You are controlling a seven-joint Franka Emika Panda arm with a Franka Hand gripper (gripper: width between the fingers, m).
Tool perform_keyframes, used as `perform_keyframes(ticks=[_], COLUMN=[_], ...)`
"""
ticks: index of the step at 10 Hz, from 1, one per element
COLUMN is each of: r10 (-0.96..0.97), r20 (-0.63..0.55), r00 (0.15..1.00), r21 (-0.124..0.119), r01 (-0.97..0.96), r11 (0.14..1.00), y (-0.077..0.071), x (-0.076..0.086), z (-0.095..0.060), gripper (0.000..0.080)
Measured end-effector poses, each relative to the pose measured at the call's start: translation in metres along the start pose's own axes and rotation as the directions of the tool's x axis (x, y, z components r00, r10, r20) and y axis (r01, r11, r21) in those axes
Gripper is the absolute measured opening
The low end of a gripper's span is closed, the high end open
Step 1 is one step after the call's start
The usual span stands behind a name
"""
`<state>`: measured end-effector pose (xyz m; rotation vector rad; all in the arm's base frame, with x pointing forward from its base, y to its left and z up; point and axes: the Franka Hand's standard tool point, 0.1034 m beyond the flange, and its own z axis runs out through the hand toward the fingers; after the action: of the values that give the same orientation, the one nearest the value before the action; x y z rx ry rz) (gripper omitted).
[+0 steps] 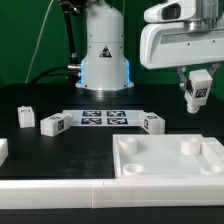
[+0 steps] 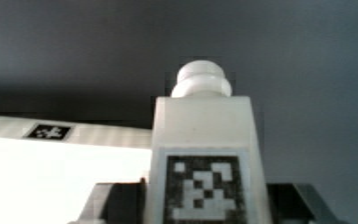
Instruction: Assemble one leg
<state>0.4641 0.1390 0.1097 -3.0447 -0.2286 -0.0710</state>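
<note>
My gripper (image 1: 195, 98) hangs in the air at the exterior view's right, above the far right of the white square top (image 1: 168, 158). It is shut on a leg (image 1: 196, 88), a white blocky post with a black-and-white tag. In the wrist view the held leg (image 2: 204, 130) fills the middle, tag toward the camera, round peg pointing away, with a dark finger (image 2: 119, 202) on each side. Three more legs lie on the black table: one at the left (image 1: 26, 117), one left of centre (image 1: 53, 124), one right of centre (image 1: 152, 122).
The marker board (image 1: 105, 117) lies flat behind the middle of the table, in front of the robot base (image 1: 105, 65). A white block (image 1: 3, 151) sits at the left edge. A white rim (image 1: 60, 193) runs along the front.
</note>
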Motion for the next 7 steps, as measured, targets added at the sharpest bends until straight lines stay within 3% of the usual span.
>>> perform_keyframes(ticks=[2,5,7], r10=[-0.085,-0.146,-0.136], r20=[-0.03,-0.063,-0.062], r00=[0.996,0.987,0.989], r21=[-0.001,0.003,0.004], r01=[0.085,0.146,0.137], r11=[0.996,0.989,0.991], y=[0.029,0.039,0.038], x=[0.033,0.074,0.073], z=[-0.012,-0.008,-0.007], gripper=[0.0291,0.0291,0.0291])
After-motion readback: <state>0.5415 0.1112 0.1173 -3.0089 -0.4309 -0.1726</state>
